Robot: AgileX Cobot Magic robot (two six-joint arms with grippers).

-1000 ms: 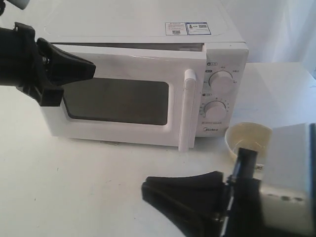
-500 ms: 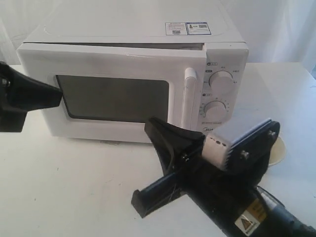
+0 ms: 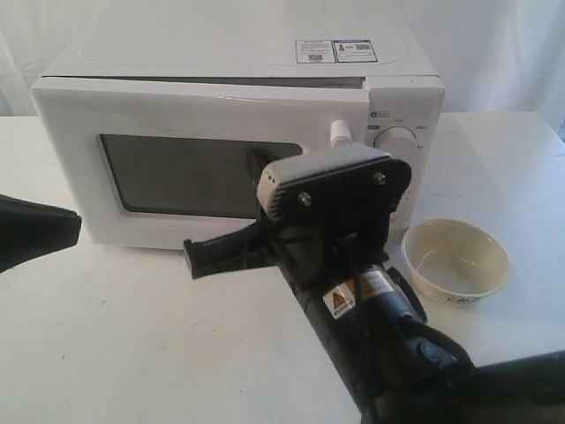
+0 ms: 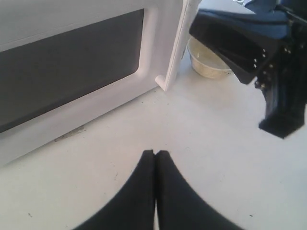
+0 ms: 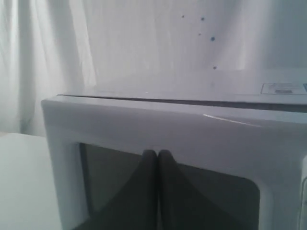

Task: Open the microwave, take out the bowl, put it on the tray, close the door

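The white microwave (image 3: 221, 62) stands at the back of the table. Its door (image 3: 177, 115) lies almost flush, with a thin dark gap along its top edge. The dark window (image 3: 177, 177) faces me, and only the top of the bar handle (image 3: 340, 134) shows. My right gripper (image 3: 189, 258) is shut and empty, pointing forward just in front of the door, high by the window (image 5: 110, 177). My left gripper (image 3: 75, 228) is shut and empty, high over the table, left of the microwave's front. The cream bowl (image 3: 455, 261) sits on the table right of the microwave. No tray is in view.
The right arm's wrist and camera block (image 3: 331, 190) cover the lower dial and most of the handle. The upper dial (image 3: 399, 140) shows above it. In the left wrist view the right arm (image 4: 259, 48) hangs near the bowl (image 4: 206, 60) and handle (image 4: 175, 48).
The door stayed nearly flush. My left gripper drew back left and down. My right arm moved in and turned in front of the microwave, uncovering the bowl.
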